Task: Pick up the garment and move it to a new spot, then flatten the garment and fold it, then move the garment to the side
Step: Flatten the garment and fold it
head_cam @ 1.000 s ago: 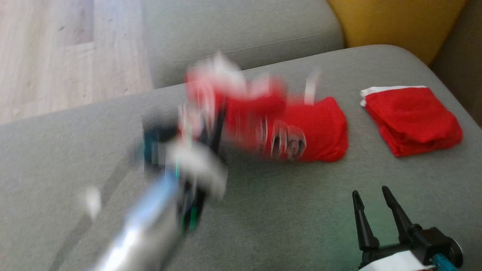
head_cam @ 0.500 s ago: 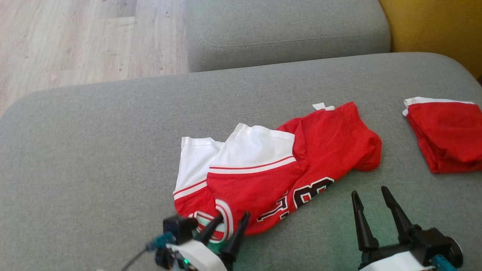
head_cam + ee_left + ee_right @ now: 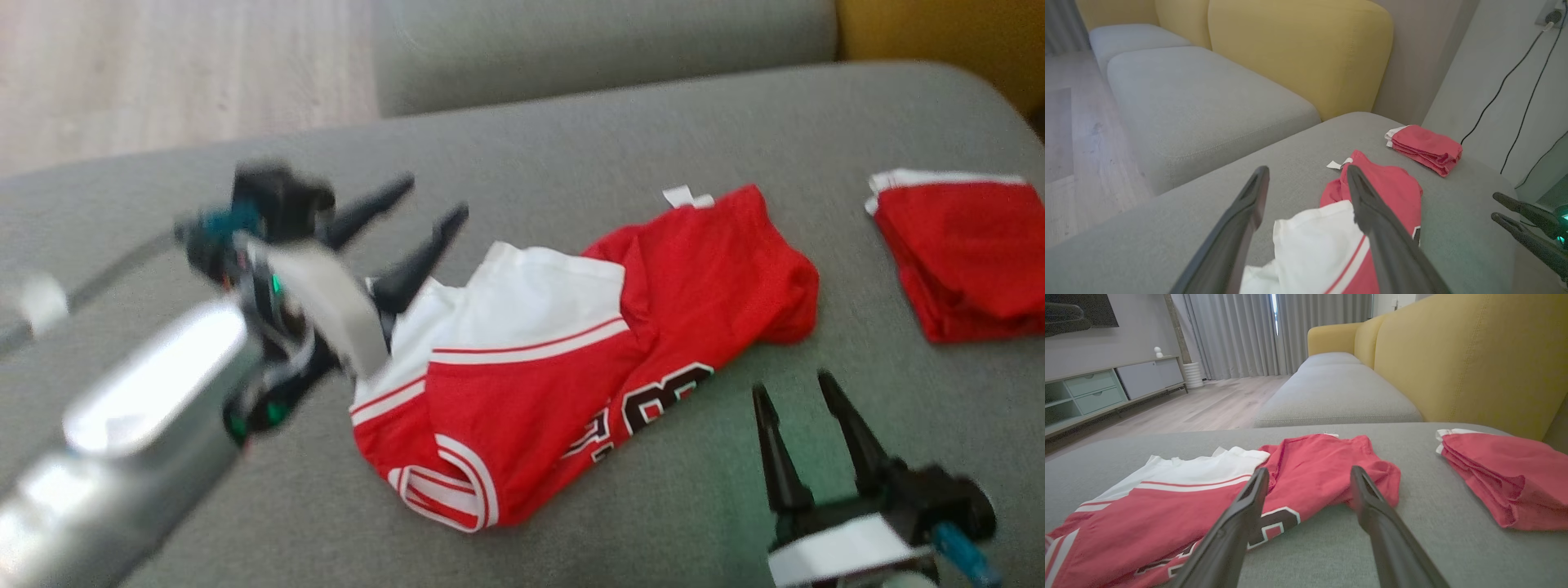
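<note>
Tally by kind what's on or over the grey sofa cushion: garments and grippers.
Crumpled garments: 1, red-and-white jersey
Folded garments: 1, folded red garment
Grippers, open: 2, left gripper, right gripper
Total: 4

A red-and-white jersey (image 3: pixel 571 359) lies crumpled, apparently half-folded, on the grey cushion (image 3: pixel 571 139).

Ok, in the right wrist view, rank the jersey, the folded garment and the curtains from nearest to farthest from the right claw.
1. Jersey: crumpled on the grey seat just ahead of the right claw, spreading to the left.
2. Folded garment: farther along the same seat, off to the right.
3. Curtains: far across the room, at the upper left.
</note>
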Robot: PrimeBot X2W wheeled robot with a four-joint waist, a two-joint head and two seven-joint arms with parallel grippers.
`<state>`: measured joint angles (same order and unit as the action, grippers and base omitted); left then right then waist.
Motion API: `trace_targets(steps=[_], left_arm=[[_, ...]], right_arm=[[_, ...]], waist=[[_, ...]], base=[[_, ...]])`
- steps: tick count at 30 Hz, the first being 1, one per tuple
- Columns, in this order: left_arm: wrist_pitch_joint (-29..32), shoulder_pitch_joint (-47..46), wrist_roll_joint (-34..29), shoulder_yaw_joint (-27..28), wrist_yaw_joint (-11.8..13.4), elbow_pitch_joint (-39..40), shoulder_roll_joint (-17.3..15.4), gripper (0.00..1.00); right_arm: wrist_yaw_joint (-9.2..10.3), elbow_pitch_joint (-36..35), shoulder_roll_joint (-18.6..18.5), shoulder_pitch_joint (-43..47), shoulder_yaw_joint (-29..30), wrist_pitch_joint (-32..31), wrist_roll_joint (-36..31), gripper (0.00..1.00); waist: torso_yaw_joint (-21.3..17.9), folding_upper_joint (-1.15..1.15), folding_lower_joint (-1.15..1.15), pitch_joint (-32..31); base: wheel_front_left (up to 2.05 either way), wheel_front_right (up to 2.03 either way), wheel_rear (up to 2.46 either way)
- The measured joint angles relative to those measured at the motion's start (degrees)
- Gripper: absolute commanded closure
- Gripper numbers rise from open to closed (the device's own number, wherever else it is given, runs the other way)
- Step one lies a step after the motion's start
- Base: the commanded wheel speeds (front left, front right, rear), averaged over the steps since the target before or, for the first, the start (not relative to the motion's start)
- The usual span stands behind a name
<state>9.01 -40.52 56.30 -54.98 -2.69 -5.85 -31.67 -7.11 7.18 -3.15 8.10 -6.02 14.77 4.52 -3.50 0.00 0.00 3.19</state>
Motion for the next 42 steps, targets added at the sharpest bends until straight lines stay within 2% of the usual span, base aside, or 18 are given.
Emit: trace_targets(steps=[5, 13, 18, 26, 36, 37, 38, 39, 42], left_arm=[[6.7, -8.9, -0.3, -1.7, -3.4, -7.7, 1.9, 0.00], [12.4, -15.7, -0.4, -8.6, -4.5, -20.4, 4.4, 0.00], [13.3, -18.0, 0.5, -13.0, -4.9, -23.3, 5.0, 0.00], [13.1, -22.2, 1.5, -16.9, -4.9, -30.9, 5.6, 0.00], [12.9, -23.0, 2.2, -19.4, -4.9, -31.8, 7.0, 0.00], [13.0, -23.2, 2.3, -19.4, -4.9, -31.7, 7.0, 0.16], [13.2, -23.3, 2.3, -19.4, -4.9, -31.4, 7.0, 0.79], [13.6, -23.4, 2.3, -19.5, -4.9, -30.8, 6.9, 1.00], [14.2, -23.4, 2.3, -19.9, -4.9, -28.5, 6.8, 1.00]], right_arm=[[0.00, -0.3, -0.4, -4.8, -1.6, 0.0, -0.1, 0.00], [0.00, -0.3, -0.4, -8.7, -3.3, 0.0, -0.1, 0.00], [0.00, -0.3, -0.3, -9.0, -3.5, 0.0, -0.1, 0.00], [0.00, -0.7, -0.2, -12.0, -3.5, 0.0, 0.1, 0.00], [0.00, -0.7, 0.0, -13.7, -3.9, 0.0, 0.1, 0.00], [0.00, -0.7, 0.0, -13.7, -4.0, 0.0, 0.1, 0.00], [0.00, -0.7, 0.0, -13.7, -4.0, 0.0, 0.1, 0.00], [0.00, -0.7, 0.0, -13.7, -4.0, 0.0, 0.1, 0.00], [0.00, -0.6, 0.1, -13.8, -4.0, 0.0, 0.1, 0.00]], waist=[[-2.0, 0.00, 0.01, 3.7], [-6.2, 0.00, 0.02, 9.5], [-8.2, 0.00, 0.01, 12.1], [-9.1, 0.00, 0.00, 15.5], [-9.6, 0.00, 0.00, 17.9], [-9.7, 0.00, 0.00, 18.0], [-9.8, 0.00, 0.00, 18.1], [-9.9, 0.00, 0.00, 18.3], [-10.0, 0.00, 0.00, 18.4]], base=[[0.00, 0.00, 0.00], [0.00, 0.00, 0.00], [0.00, 0.00, 0.00], [0.00, 0.00, 0.00], [0.00, 0.00, 0.00], [0.00, 0.00, 0.00], [0.00, 0.00, 0.00], [0.00, 0.00, 0.00], [0.00, 0.00, 0.00]])
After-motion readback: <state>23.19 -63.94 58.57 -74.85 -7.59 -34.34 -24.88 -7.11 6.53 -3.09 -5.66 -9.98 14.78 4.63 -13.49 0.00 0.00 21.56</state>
